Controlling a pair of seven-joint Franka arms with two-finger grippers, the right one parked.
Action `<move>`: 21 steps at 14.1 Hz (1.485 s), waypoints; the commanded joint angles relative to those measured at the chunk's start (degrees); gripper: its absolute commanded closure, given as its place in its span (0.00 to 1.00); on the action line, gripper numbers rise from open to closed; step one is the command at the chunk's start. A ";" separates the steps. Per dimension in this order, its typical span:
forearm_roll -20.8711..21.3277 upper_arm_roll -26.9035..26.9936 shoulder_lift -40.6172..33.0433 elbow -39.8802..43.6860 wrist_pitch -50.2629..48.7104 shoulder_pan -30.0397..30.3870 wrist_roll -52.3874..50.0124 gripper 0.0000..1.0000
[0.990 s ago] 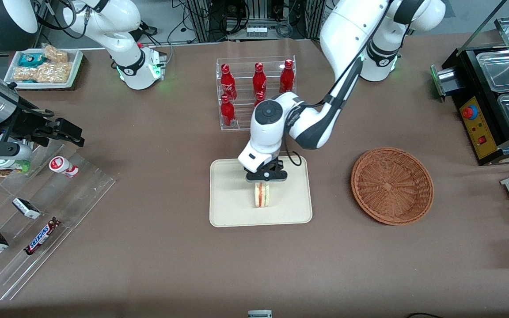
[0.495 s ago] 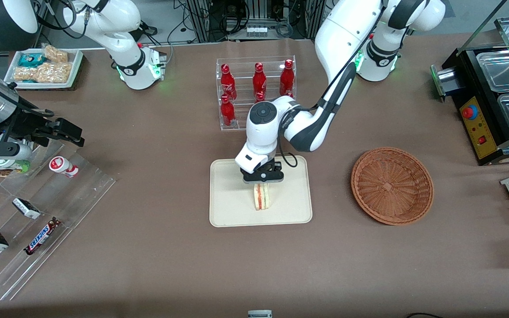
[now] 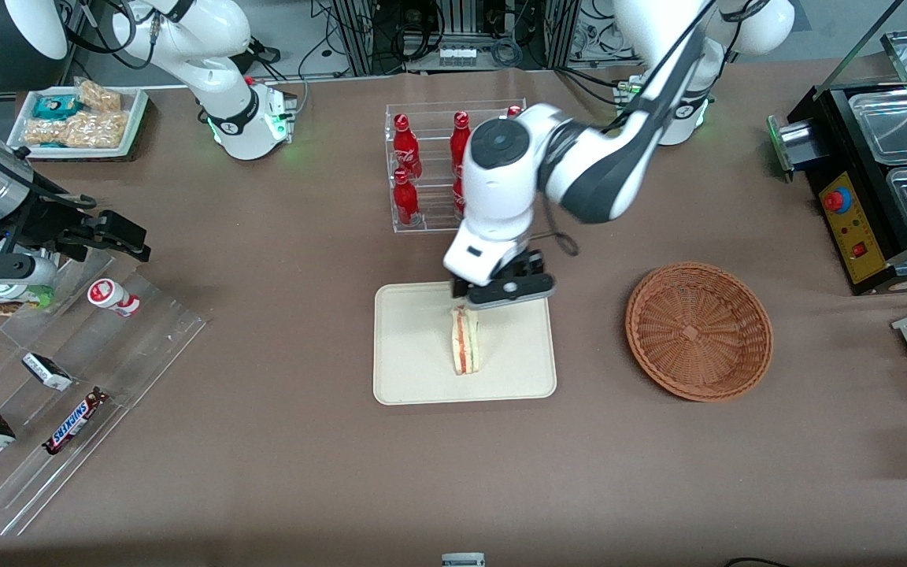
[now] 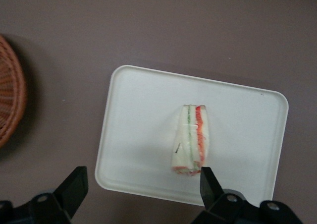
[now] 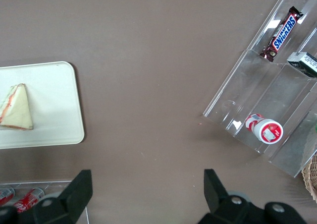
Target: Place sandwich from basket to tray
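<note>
**Sandwich resting on the tray, jaws spread above it**

Brown matte covering spans the whole counter (image 3: 280,472), which carries everything in view. Largest on it is the white left arm (image 3: 579,165), reaching in over the middle of the counter with its wrist pointed down. Toward the working arm's end of the counter sits the round reddish-brown woven wicker basket (image 3: 698,331), holding nothing that can be seen, and well apart from the tray.

At the middle of the counter lies the flat cream-beige rectangular tray with rounded corners and a low rim (image 3: 410,374). Farther from the front camera than the tray stands a clear acrylic rack of red bottles (image 3: 406,169), partly covered by the arm. Toward the parked arm's end lie clear acrylic stepped racks (image 3: 91,370) with small packaged snacks, among them a Snickers bar (image 3: 74,421).

The black two-finger gripper (image 3: 503,290) hangs above the edge of the tray that is farther from the front camera, its jaws spread wide and holding nothing; the wrist view shows both fingertips (image 4: 210,185) well apart with the tray between them.

Smallest is the triangular wedge sandwich of pale white bread (image 3: 464,340), standing on the tray near its middle, red-orange and green filling layers facing up, clear of the gripper.
</note>
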 commanded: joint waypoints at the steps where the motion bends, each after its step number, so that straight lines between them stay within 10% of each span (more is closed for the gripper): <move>1: -1.42 -0.25 -3.21 -2.31 -2.03 4.60 1.79 0.00; 10: -4.67 -0.25 -13.57 -7.92 -16.09 24.38 28.93 0.00; 21: -5.90 0.19 -25.63 -9.62 -23.82 34.06 60.57 0.00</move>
